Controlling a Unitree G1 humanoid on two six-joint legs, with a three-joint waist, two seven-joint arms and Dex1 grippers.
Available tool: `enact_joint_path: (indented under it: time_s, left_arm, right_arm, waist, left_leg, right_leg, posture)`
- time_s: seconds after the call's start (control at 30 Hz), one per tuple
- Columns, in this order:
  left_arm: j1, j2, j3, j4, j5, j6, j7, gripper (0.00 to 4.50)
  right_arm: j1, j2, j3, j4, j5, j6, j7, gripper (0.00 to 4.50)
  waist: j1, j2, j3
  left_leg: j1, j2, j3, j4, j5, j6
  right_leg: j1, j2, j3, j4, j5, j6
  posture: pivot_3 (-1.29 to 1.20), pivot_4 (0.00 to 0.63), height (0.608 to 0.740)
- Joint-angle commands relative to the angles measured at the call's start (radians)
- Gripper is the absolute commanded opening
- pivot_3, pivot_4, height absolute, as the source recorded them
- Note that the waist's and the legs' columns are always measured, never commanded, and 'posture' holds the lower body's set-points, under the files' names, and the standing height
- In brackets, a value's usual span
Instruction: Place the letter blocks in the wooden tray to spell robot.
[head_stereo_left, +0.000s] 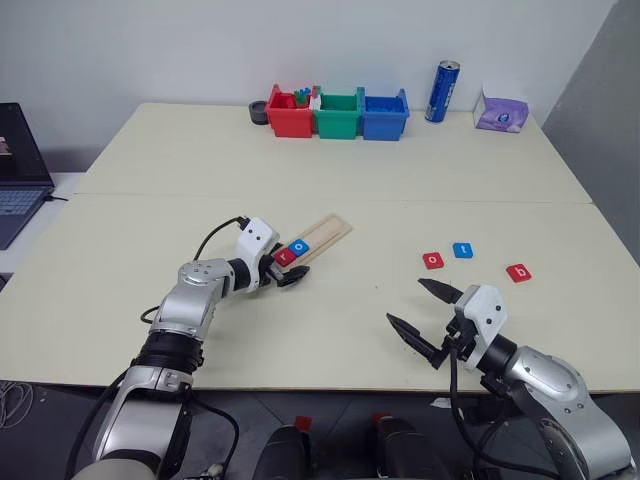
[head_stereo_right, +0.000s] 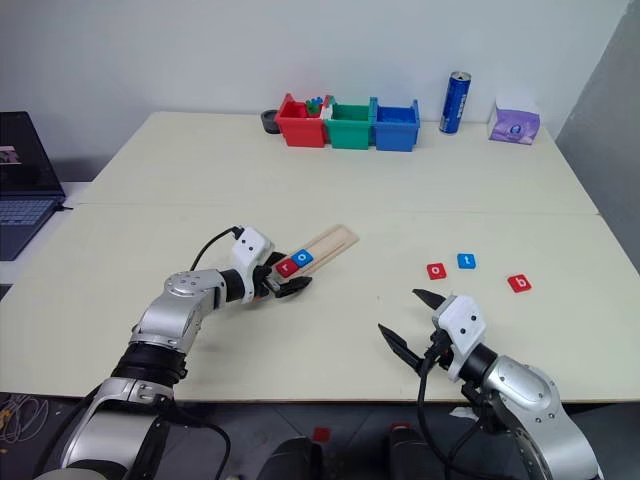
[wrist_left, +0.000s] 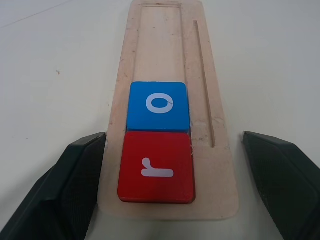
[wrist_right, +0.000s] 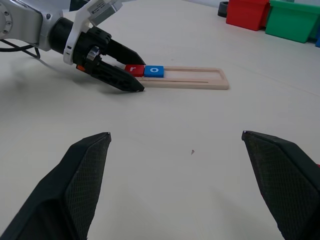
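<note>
Head views: wooden tray (head_stereo_left: 318, 240) lies at an angle near the middle of the worktop (head_stereo_left: 330, 190), with a red "r" block (head_stereo_left: 285, 257) at its near end and a blue "o" block (head_stereo_left: 300, 246) touching it, both in the groove. Left hand (head_stereo_left: 287, 270) sits at the tray's near end, fingers spread to either side, pinching nothing. Right hand (head_stereo_left: 420, 317) hovers over bare worktop near the front edge, fingers spread wide, empty. Three loose blocks lie well apart from the tray on the right: red "o" (head_stereo_left: 432, 260), blue "t" (head_stereo_left: 462, 250), red "b" (head_stereo_left: 518, 272). Left wrist view: fingers (wrist_left: 70, 185) flank the tray end; whether they touch the wood, cannot tell. Right wrist view: open fingers (wrist_right: 82, 175) frame the tray and left hand beyond.
</note>
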Motion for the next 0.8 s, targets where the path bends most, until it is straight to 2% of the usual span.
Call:
enact_joint_path:
  time_s: [0.03, 0.07, 0.3, 0.47, 0.6, 0.8]
  left_arm:
    - [0.014, 0.003, -0.024, 0.016, 0.013, 0.046, -0.018, 3.58]
    - [0.015, 0.004, -0.025, 0.015, 0.014, 0.049, -0.019, 3.37]
    - [0.024, 0.012, -0.030, 0.009, 0.016, 0.050, -0.031, 3.38]
    - [0.051, 0.045, -0.076, -0.053, 0.013, -0.019, -0.151, 3.38]
    - [0.068, 0.067, -0.128, -0.102, 0.008, -0.094, -0.273, 3.38]
    - [0.037, 0.073, -0.203, -0.116, 0.021, -0.230, -0.431, 3.38]
  right_arm:
    - [-0.013, -0.009, 0.001, -0.058, 0.001, -0.008, 0.007, 4.50]
    - [-0.013, -0.010, 0.002, -0.060, 0.001, -0.007, 0.006, 4.50]
    - [-0.020, -0.008, 0.006, -0.062, 0.001, -0.002, 0.005, 4.50]
    - [-0.018, -0.015, -0.009, -0.075, 0.015, 0.011, 0.009, 4.50]
    - [0.008, -0.062, -0.037, -0.100, 0.043, 0.045, 0.040, 4.50]
    - [0.120, -0.188, -0.123, -0.116, 0.085, 0.053, 0.149, 4.50]
  waist:
    - [0.000, 0.000, 0.000]
    - [0.000, 0.000, 0.000]
    - [0.000, 0.000, -0.001]
    - [0.000, 0.000, -0.001]
    - [0.005, 0.000, -0.001]
    - [0.015, -0.001, -0.001]
  left_leg:
    - [0.000, 0.000, 0.000, 0.000, 0.000, 0.000]
    - [0.000, 0.000, 0.000, 0.000, 0.000, 0.000]
    - [0.000, 0.000, 0.000, 0.000, 0.000, 0.000]
    - [0.000, 0.000, 0.000, 0.000, 0.000, 0.000]
    - [0.000, 0.000, 0.000, 0.000, 0.000, 0.000]
    - [-0.001, -0.001, 0.001, 0.001, 0.000, 0.000]
  right_leg:
    - [0.000, 0.000, 0.000, 0.000, 0.000, 0.000]
    - [0.000, 0.000, 0.000, 0.000, 0.000, 0.000]
    - [0.000, 0.000, 0.000, 0.000, 0.000, 0.000]
    - [0.000, 0.000, 0.000, 0.000, 0.000, 0.000]
    - [0.000, 0.000, 0.000, -0.001, 0.000, 0.000]
    - [0.000, -0.001, 0.000, -0.002, 0.000, 0.000]
  posture:
    - [0.00, 0.150, 0.740]
    - [0.00, 0.150, 0.740]
    - [0.00, 0.150, 0.740]
    - [0.00, 0.150, 0.740]
    - [0.00, 0.150, 0.740]
    - [0.00, 0.150, 0.740]
